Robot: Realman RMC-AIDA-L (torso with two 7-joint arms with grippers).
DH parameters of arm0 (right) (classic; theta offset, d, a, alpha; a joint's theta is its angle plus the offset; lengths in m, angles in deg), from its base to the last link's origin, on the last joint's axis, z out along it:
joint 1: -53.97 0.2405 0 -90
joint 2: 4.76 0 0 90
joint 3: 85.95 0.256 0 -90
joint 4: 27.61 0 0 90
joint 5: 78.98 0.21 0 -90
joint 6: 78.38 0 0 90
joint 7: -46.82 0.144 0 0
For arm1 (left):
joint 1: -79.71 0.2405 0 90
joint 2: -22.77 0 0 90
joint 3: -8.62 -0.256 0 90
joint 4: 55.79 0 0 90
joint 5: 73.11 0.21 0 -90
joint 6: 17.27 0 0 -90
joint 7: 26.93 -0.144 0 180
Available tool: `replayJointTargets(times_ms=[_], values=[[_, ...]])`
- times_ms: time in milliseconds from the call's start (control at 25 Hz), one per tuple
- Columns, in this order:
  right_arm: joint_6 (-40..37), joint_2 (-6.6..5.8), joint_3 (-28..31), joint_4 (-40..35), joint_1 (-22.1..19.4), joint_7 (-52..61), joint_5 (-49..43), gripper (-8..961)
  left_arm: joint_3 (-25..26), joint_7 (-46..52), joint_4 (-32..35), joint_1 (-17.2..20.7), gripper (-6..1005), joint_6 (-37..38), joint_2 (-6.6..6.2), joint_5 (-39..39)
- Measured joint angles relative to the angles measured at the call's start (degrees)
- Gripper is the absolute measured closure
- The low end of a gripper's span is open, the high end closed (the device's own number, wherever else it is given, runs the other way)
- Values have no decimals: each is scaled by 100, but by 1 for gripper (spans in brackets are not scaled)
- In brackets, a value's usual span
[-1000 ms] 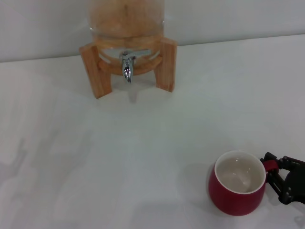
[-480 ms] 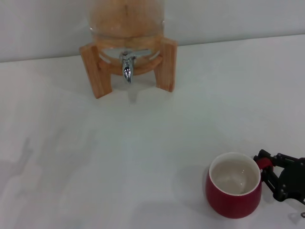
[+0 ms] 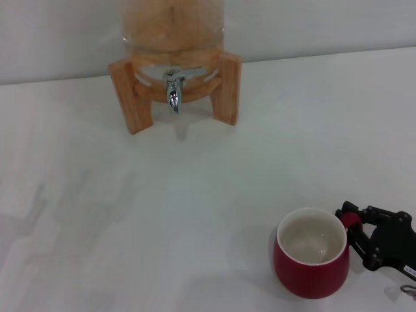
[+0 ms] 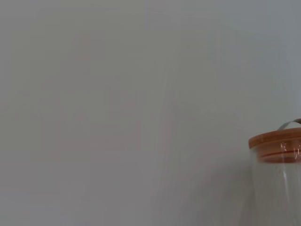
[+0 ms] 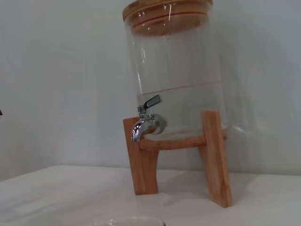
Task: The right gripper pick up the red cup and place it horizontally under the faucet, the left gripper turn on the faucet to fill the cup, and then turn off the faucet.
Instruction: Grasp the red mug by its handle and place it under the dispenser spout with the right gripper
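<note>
The red cup (image 3: 311, 261) sits upright near the front right corner of the tabletop (image 3: 214, 195), open side up, w/ nothing in it. The right gripper (image 3: 356, 229) is right beside the cup on the side nearest the right edge. Its black fingers are around the little red handle, one each side, and look shut on it, tho the view is tight there.

The faucet (image 3: 172, 90) is far off, near the back edge, a bit left of the middle. It sticks out of a clear dispenser (image 5: 175, 66) on a wooden stand (image 3: 133, 91). In the right wrist view the faucet's short lever points up and out, and no water comes from the spout. The dispenser has a wooden lid (image 4: 277, 143).

The left gripper isn't in any view, so can't say if it's open or not.

Step in hand, I think: picking up the cup, 1st part of the job. The cup looks like it is on the tabletop, not lifted.

Next move prob needs a firm hold on the handle, a lift, then a long carry across to the back, w/ the cup set down just under the spout, between the stand's legs. The handle is small, so the cup might swing or slip.
</note>
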Motion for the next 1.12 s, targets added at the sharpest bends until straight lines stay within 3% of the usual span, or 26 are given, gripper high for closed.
replayJointTargets(times_ms=[1120], values=[[312, -10, -2, -310, 297, 368, -6, 798, -223, 162, 29, -256, 162, -162, 4, 0]])
